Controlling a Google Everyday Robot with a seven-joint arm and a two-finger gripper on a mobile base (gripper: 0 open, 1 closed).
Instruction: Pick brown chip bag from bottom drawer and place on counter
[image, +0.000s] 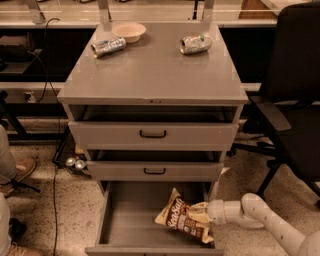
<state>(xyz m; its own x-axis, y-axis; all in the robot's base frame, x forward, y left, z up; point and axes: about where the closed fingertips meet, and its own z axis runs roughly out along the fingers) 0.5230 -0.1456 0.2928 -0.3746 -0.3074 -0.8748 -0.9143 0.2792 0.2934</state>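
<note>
Presently in view: one grey drawer cabinet, one robot arm, and the items listed below.
Counter (150, 75): flat grey top of the cabinet, filling the upper middle of the view.
Bowl (129, 31): pale and shallow, at 11 o'clock on the counter, near its back edge.
Left can (108, 46): crushed silver, lying on its side just beside the bowl, at its 7 o'clock.
Right can (195, 43): crushed silver, lying on its side at 1 o'clock on the counter, well apart from the bowl.
Top drawer (152, 134): black handle, pulled out slightly.
Middle drawer (154, 171): black handle, also slightly open.
Bottom drawer (127, 217): pulled far out, plain grey inside, its left half bare.
Brown chip bag (182, 220): inside the bottom drawer at its 4 o'clock, tilted, white lettering facing up, its lower corner near the drawer's front wall.
Gripper (202, 214): at 3 o'clock of the bag, over the drawer's right side, fingers closed on the bag's right end.
Arm (260, 215): white, entering from 5 o'clock of the view.
Office chair (295, 100): black, at 3 o'clock of the cabinet.
Shoe (17, 170): brown, on the speckled floor at 9 o'clock.
</note>
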